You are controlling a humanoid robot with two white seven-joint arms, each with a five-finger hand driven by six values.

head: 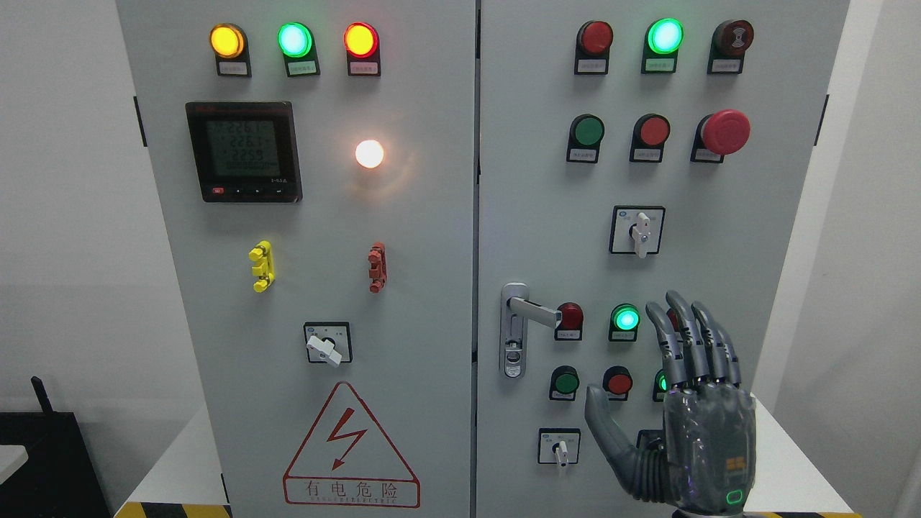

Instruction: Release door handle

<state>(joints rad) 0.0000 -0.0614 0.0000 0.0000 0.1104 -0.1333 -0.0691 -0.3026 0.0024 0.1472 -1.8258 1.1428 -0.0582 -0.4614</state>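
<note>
Task status: release looks done; right hand (691, 403) is off the door handle (529, 311), nothing gripped.
Left to do: little if anything; maybe pull the arm back from the panel. Judgement only.
Right hand: enters from lower right, back of hand to camera, fingers (694, 334) straight and spread, thumb out to the left, holding nothing.
Hand vs handle: well apart; hand sits right of and below the lever, in front of the lower buttons.
Left hand: not in view.
Door handle: silver, left edge of the right door (777, 216), lever pointing right, roughly level, tip just beside a red button (570, 316).
Door state: both doors look shut; seam between them is narrow.
Doors: 2, left door (180, 324) and right.
Handles: 1.
Top-row lamps, left door: 3 (yellow, green, red), plus 1 white lamp (369, 153) lit below.
Meter: 1 digital display (242, 151).
Rotary switches: 3 seen (1 left door, 2 right).
Mushroom stop button: 1, red (725, 132).
Lower right buttons: some hidden behind the hand, count unclear.
Warning triangle: 1 (350, 450).
</note>
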